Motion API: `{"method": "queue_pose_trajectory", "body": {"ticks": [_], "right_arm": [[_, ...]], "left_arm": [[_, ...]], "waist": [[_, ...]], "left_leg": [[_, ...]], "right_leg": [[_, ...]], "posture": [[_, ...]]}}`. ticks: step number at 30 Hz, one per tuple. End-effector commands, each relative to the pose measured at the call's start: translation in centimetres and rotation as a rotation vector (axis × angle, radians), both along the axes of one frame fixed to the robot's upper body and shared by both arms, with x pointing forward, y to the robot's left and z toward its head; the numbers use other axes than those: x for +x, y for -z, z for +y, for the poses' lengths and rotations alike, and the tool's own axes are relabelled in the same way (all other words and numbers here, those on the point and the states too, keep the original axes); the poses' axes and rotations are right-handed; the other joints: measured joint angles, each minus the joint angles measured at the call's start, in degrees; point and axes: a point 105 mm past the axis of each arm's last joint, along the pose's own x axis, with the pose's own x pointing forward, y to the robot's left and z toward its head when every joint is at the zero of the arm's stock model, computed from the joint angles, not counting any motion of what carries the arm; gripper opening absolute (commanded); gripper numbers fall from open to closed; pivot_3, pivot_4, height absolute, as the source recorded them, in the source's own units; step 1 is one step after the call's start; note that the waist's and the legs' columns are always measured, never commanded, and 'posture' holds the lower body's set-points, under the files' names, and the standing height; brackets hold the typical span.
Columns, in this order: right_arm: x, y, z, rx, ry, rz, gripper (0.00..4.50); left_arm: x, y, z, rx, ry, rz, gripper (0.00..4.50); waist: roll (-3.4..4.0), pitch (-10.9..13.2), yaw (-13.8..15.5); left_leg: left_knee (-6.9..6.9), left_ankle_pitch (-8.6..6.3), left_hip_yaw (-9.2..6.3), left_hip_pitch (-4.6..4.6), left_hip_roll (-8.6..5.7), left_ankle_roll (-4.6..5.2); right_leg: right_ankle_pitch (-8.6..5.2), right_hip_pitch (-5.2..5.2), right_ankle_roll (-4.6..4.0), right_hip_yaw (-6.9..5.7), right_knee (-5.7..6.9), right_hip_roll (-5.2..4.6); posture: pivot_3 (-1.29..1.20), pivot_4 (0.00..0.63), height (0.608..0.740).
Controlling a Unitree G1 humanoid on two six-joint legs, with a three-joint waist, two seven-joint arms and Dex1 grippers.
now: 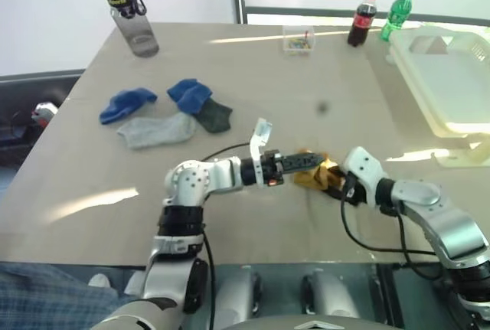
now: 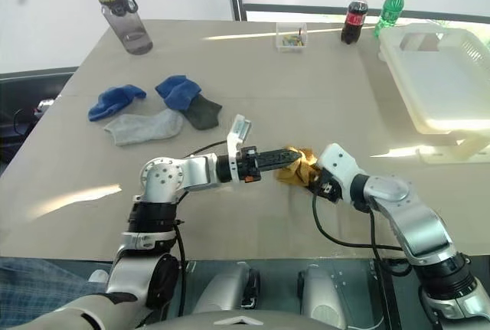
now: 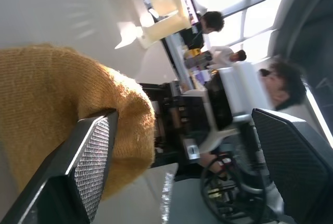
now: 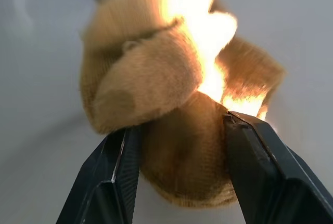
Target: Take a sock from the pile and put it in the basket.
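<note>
sock, mustard yellow (image 1: 315, 172), bunched in a lump near the front middle of the table (image 1: 321, 77), well apart from the pile (image 1: 164, 112) of blue and grey socks at the far left.

right gripper (image 4: 177, 174) is on it: in the right wrist view the two black fingers (image 4: 112, 177) stand either side of the lump's near end, cloth filling the gap between them, jaws partly closed but not gripping the fabric. the bulk of the sock lies straight ahead of these jaws, along their line.

left gripper (image 1: 310, 161) comes in level from the robot's left, tips at the sock's other side. its jaws are spread wide; in the left wrist view one finger (image 3: 93, 156) lies against the yellow knit, the other well clear of it, so no grip there.

basket (image 1: 452, 77) sits at the far right edge of the table, on the right arm's side.

judgement: the right arm is the nearer one to the basket but does not have the sock, so no carry is under way.
</note>
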Motion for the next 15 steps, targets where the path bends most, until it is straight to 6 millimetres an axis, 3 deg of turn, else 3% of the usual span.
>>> {"method": "queue_pose_trajectory", "body": {"ticks": [1,4,6,7,9,15], "right_arm": [[-1.5,-3.5,-0.9,-0.003,-0.054,-0.069,2.52],[-1.9,-4.0,-3.3,-0.064,-0.016,-0.050,3.30],[-2.0,-4.3,-4.2,-0.055,0.014,-0.032,4.26],[-2.0,-4.4,-4.5,-0.040,0.031,-0.028,4.40],[-1.5,-4.6,-4.5,0.021,0.083,-0.008,4.40],[0.2,-3.3,-1.7,0.283,0.215,0.125,4.40]], "left_arm": [[0.3,-0.3,-0.6,-0.010,0.009,-0.024,4.42],[0.6,0.2,-0.7,0.004,0.002,-0.021,4.50],[0.8,0.3,-0.8,0.001,0.001,-0.020,4.50],[0.8,0.3,-0.8,-0.003,0.002,-0.020,4.50],[0.9,0.2,-1.0,-0.015,0.007,-0.018,4.50],[0.5,-0.1,-1.6,-0.050,0.033,-0.022,4.50]], "waist": [[0.03,0.0,0.1],[0.00,0.1,0.2],[-0.01,0.1,0.1],[-0.02,0.1,0.1],[-0.02,0.1,0.0],[-0.02,0.1,-0.1]], "left_leg": [[-0.01,0.00,0.00,-0.03,0.00,0.00],[-0.01,-0.01,-0.04,-0.10,-0.01,0.01],[-0.01,-0.01,-0.04,-0.11,-0.01,0.02],[-0.01,-0.01,-0.03,-0.11,-0.01,0.02],[-0.01,0.00,-0.03,-0.08,0.00,0.03],[0.00,0.01,-0.05,-0.02,0.05,0.01]], "right_leg": [[0.00,0.00,0.00,-0.01,-0.05,0.00],[0.00,0.03,0.01,-0.09,-0.22,0.00],[0.00,0.03,0.01,-0.09,-0.22,-0.01],[0.00,0.03,0.01,-0.08,-0.21,-0.01],[0.00,0.03,0.01,-0.08,-0.17,-0.01],[0.00,0.02,0.01,-0.07,-0.03,0.01]], "posture": [[0.00,0.150,0.740],[0.00,0.150,0.740],[0.00,0.150,0.740],[0.00,0.150,0.740],[0.00,0.150,0.740],[0.00,0.150,0.740]]}}
